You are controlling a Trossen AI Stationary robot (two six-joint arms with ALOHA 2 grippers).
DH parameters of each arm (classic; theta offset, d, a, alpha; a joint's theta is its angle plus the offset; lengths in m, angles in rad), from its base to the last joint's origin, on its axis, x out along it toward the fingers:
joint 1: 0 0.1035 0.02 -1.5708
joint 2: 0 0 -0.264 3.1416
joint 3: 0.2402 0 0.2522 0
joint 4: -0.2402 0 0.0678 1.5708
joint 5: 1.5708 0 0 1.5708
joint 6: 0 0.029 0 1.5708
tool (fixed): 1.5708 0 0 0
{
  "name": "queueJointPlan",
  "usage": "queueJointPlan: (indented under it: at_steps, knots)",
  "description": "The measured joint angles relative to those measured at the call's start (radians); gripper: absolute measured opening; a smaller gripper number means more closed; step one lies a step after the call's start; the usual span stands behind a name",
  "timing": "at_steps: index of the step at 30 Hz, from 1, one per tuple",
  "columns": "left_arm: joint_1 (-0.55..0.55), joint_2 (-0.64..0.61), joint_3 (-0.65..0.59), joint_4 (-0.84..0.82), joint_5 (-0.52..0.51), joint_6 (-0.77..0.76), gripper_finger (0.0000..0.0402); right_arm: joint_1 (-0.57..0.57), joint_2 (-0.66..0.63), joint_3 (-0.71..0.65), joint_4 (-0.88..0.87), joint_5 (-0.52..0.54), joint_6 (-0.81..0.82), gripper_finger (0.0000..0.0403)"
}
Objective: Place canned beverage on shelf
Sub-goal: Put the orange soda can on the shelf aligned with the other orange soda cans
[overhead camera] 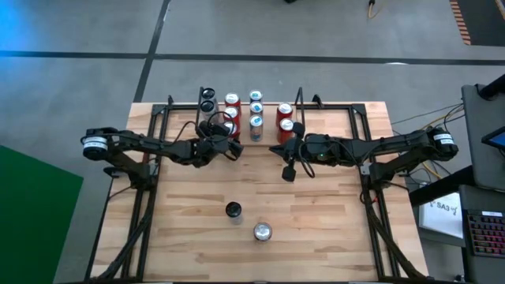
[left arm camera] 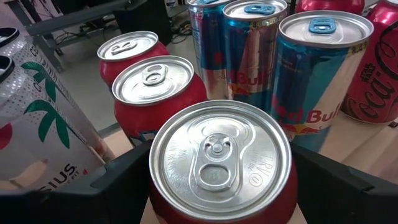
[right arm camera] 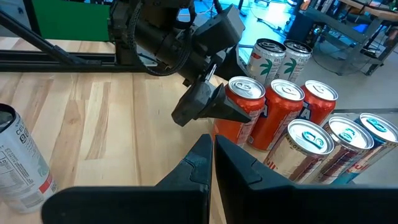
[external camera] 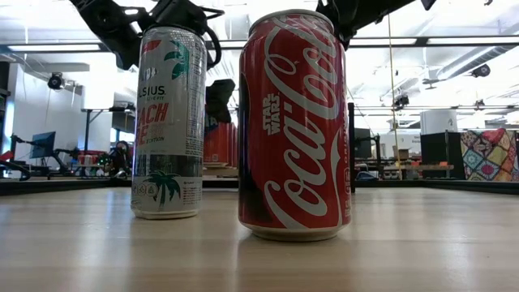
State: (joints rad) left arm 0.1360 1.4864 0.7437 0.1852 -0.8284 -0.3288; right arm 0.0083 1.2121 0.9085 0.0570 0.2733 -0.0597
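The shelf (overhead camera: 298,96), a rack of thin black rods on the far part of the table, holds rows of upright cans: white palm-printed ones (right arm camera: 273,57), red ones (left arm camera: 152,84), blue-silver ones (left arm camera: 320,68), and two more red ones (overhead camera: 285,117). My left gripper (overhead camera: 226,147) is shut on the nearest red can (left arm camera: 221,162) of the red row. My right gripper (right arm camera: 211,163) hangs shut above the table's middle, right of that can and touching nothing. Two more cans stand near the front edge: a white Celsius can (external camera: 168,122) and a red Coca-Cola can (external camera: 293,126). My left gripper has the red can's upper wall (left arm camera: 155,186) between its two fingers, one finger (left arm camera: 121,177) on each side just below the rim. The fingers come nearly level from the table's near left. The can stands upright in line with the two red cans behind it; its base is hidden.
Larger black side frames (overhead camera: 154,170) run along the table's left and right edges. Bare wood lies between the shelf and the two front cans. The blue-silver cans stand close beside the held can, the white ones on its other side.
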Motion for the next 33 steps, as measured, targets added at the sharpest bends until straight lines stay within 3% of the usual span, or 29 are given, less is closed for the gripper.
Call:
queueJointPlan:
  at_steps: [33]
  knots:
    - [0.009, 0.0, -0.013, 0.013, 0.0, 0.006, 0.0315, 0.0, 0.0, 0.0, 0.0, 0.0, 0.008, 0.0009]
